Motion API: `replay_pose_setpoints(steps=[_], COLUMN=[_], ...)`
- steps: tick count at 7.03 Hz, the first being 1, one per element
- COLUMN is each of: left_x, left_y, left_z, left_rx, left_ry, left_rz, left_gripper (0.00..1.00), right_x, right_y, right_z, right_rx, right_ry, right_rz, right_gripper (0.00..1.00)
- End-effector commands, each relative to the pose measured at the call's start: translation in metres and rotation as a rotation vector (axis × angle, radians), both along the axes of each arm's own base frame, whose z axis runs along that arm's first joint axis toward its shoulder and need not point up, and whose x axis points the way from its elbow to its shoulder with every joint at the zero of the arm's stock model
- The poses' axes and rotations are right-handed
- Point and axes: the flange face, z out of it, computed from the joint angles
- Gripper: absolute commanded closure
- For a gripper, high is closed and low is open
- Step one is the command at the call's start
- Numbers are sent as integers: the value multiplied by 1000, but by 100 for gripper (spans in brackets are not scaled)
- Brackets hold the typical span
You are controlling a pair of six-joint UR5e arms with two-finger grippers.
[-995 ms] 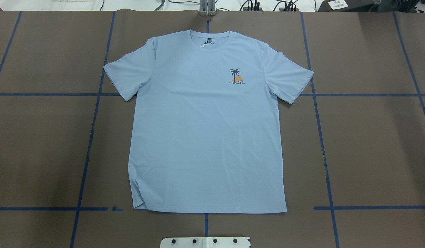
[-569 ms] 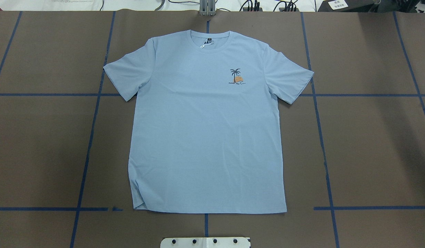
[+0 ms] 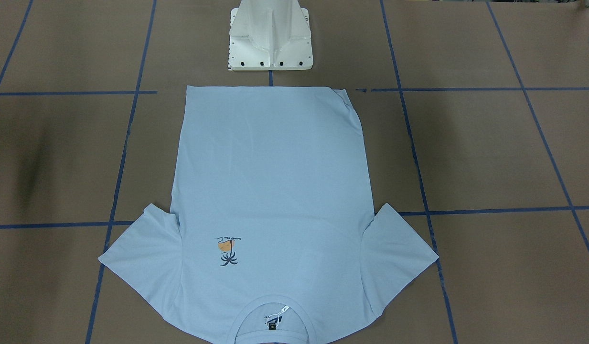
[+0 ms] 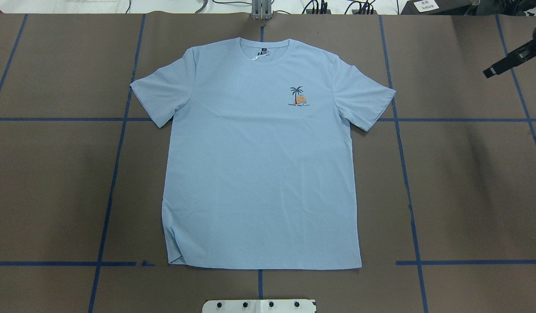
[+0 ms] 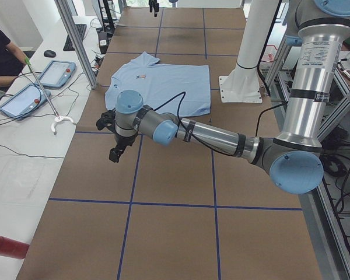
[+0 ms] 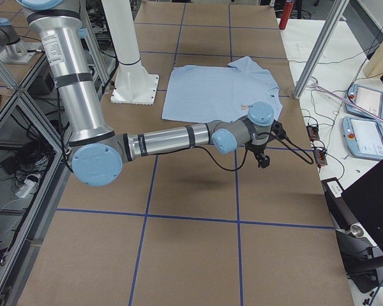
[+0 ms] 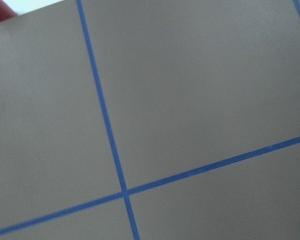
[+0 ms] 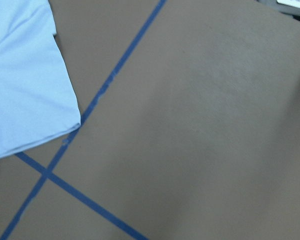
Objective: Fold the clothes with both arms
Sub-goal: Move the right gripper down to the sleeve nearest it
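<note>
The light blue T-shirt (image 4: pixel 259 165) lies flat and face up in the middle of the table, its collar (image 4: pixel 264 43) away from the robot and its palm print (image 4: pixel 298 96) showing. My right gripper (image 4: pixel 489 73) pokes in at the far right edge, well clear of the right sleeve (image 4: pixel 365 98); only a dark bar of it shows, so I cannot tell whether it is open or shut. The right wrist view catches a sleeve corner (image 8: pixel 25 90). My left gripper (image 5: pixel 114 154) hangs over bare table beyond the shirt's left side. Its state is also unclear.
The white pedestal base (image 3: pixel 270 43) stands just behind the shirt's hem. Blue tape lines (image 4: pixel 115 174) grid the brown table cover. Beyond the far table edge are two tablets (image 5: pixel 55 73), a seated person (image 5: pixel 0 52), metal posts (image 5: pixel 76 41) and a red cylinder (image 5: pixel 6 246).
The right gripper has come into the overhead view at its upper right edge. The T-shirt has not moved.
</note>
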Motion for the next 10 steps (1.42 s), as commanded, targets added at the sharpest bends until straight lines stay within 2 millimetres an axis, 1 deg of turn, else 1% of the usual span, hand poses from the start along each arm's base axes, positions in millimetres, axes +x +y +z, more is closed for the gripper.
replay_pose_setpoints(steps=[1, 2, 3, 4, 5, 6, 7, 8, 9, 10], left_x=[8, 10, 10, 10, 10, 10, 10, 10, 10, 10], left_y=[-12, -15, -17, -16, -16, -16, -17, -16, -16, -17], left_z=[3, 8, 14, 14, 11, 10, 10, 12, 14, 15], left_rx=[5, 16, -24, -34, -37, -37, -40, -44, -49, -50], left_ry=[13, 27, 74, 110, 122, 124, 126, 125, 124, 124], left_rz=[-3, -25, -94, -138, -150, -150, -153, -154, -154, -154], left_gripper=[0, 0, 0, 0, 0, 0, 0, 0, 0, 0], right_x=[-117, -163, -212, -242, -247, -243, -230, -218, -218, -223], right_y=[-24, -25, -27, -33, -34, -34, -41, -45, -40, -32], right_z=[-33, -53, -73, -70, -35, -24, -24, -25, -15, -17], right_rx=[32, 11, -46, -29, 11, 14, 14, 5, -16, -52], right_ry=[-44, -59, -65, -58, -91, -96, -98, -101, -83, -49], right_rz=[21, 74, 149, 151, 147, 153, 170, 171, 164, 145], right_gripper=[0, 0, 2, 2, 2, 3, 6, 6, 6, 6])
